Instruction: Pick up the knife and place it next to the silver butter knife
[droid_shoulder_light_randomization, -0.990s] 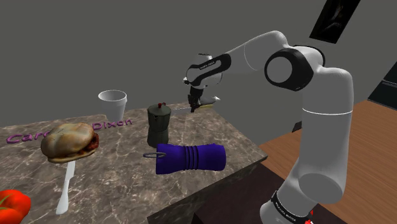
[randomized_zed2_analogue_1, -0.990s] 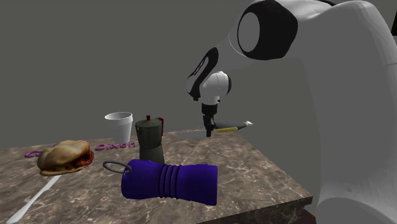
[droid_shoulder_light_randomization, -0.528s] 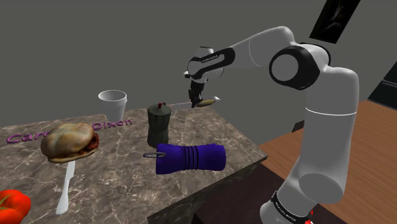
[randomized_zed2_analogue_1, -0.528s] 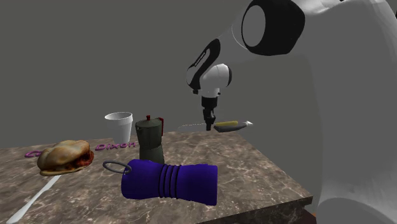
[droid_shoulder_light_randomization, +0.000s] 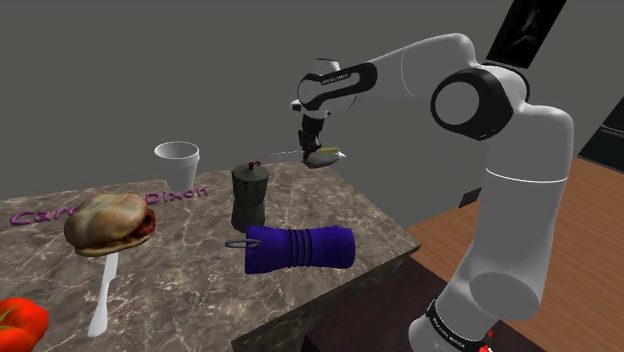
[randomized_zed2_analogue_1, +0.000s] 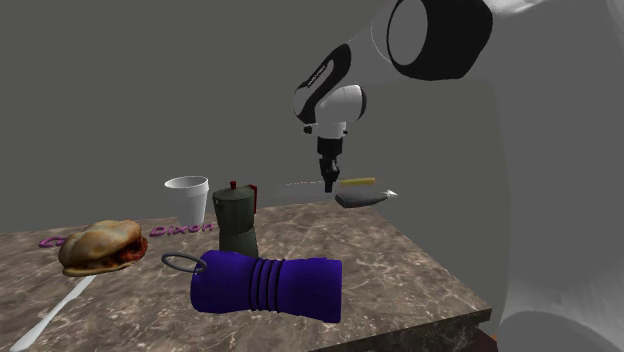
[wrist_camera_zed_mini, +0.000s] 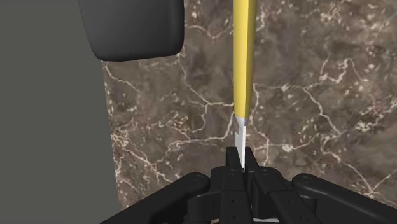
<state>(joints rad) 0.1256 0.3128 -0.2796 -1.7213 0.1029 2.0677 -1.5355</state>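
Brown veined marble forms the worktop (droid_shoulder_light_randomization: 375, 225), and above its far edge the gripper (droid_shoulder_light_randomization: 311, 150) hangs, its fingers (wrist_camera_zed_mini: 250, 168) pinched narrow on the knife (droid_shoulder_light_randomization: 322, 155). They clasp the blade just short of the yellow handle, which runs straight out from them. The knife is held level, still too low to clear the moka pot (droid_shoulder_light_randomization: 249, 195) on the way across. The pale butter knife (droid_shoulder_light_randomization: 103, 295) lies well apart, toward the near edge by the sandwich (droid_shoulder_light_randomization: 108, 222).
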